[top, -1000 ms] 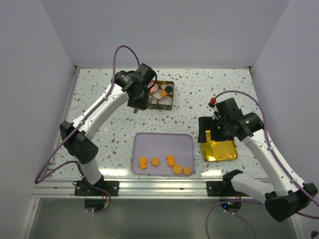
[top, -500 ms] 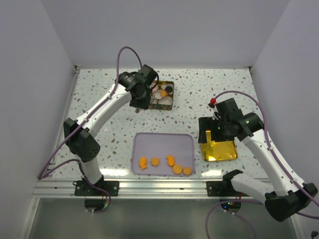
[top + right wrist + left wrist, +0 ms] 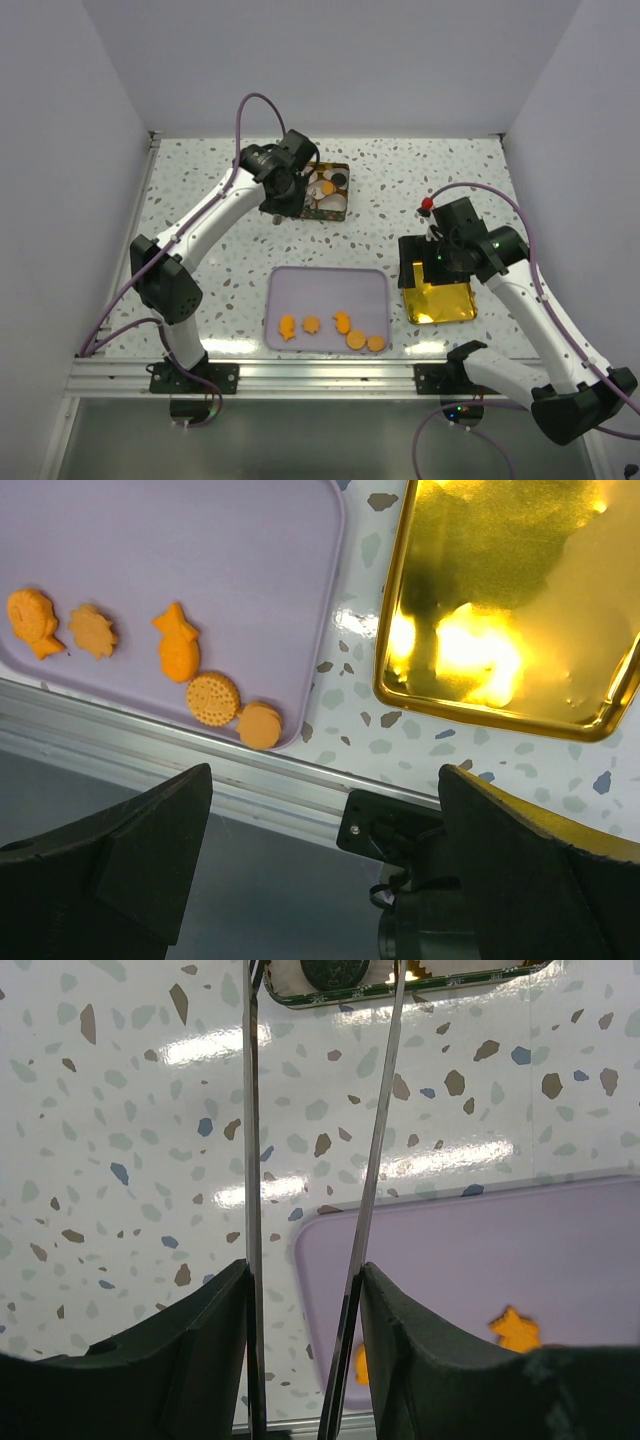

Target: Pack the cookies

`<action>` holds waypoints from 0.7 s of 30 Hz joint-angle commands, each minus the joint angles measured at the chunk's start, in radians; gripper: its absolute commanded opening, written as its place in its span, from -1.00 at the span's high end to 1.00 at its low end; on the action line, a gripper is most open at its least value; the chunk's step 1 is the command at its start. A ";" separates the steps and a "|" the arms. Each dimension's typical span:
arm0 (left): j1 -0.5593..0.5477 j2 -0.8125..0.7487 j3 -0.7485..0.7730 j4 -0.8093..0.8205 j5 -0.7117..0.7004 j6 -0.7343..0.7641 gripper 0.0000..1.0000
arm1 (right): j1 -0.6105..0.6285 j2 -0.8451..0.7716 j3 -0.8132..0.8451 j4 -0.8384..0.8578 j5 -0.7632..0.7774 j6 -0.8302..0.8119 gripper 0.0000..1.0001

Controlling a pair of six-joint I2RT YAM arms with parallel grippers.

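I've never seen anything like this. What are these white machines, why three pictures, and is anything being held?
These are two robot arms bolted to a speckled table. One picture looks down from above; the other two come from a camera on each arm's wrist. On the table lie a purple tray with five orange cookies, a small tin with paper cups and more cookies, and a shiny gold tray. The left gripper, with long thin fingers, hovers by the tin; the right gripper hangs near the gold tray. Both are open and hold nothing.

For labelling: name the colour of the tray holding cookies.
Tray is pale lilac; clearest in right wrist view.
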 commanded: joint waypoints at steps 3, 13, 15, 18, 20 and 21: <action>0.011 -0.014 0.034 0.024 -0.023 -0.006 -0.02 | 0.005 -0.013 -0.007 -0.003 -0.024 -0.021 -0.97; 0.008 -0.119 0.030 -0.033 -0.023 -0.003 -0.01 | 0.005 -0.004 -0.016 0.014 -0.042 -0.023 -0.97; 0.008 -0.164 -0.005 -0.036 -0.020 -0.006 -0.01 | 0.005 0.000 -0.021 0.017 -0.044 -0.023 -0.97; 0.002 -0.232 -0.074 -0.028 -0.004 -0.010 -0.01 | 0.005 0.009 -0.029 0.028 -0.053 -0.025 -0.97; -0.013 -0.269 -0.135 -0.024 0.000 -0.015 0.00 | 0.005 0.018 -0.033 0.040 -0.058 -0.022 -0.97; -0.021 -0.304 -0.156 -0.018 0.003 -0.023 0.00 | 0.005 0.023 -0.038 0.043 -0.065 -0.023 -0.97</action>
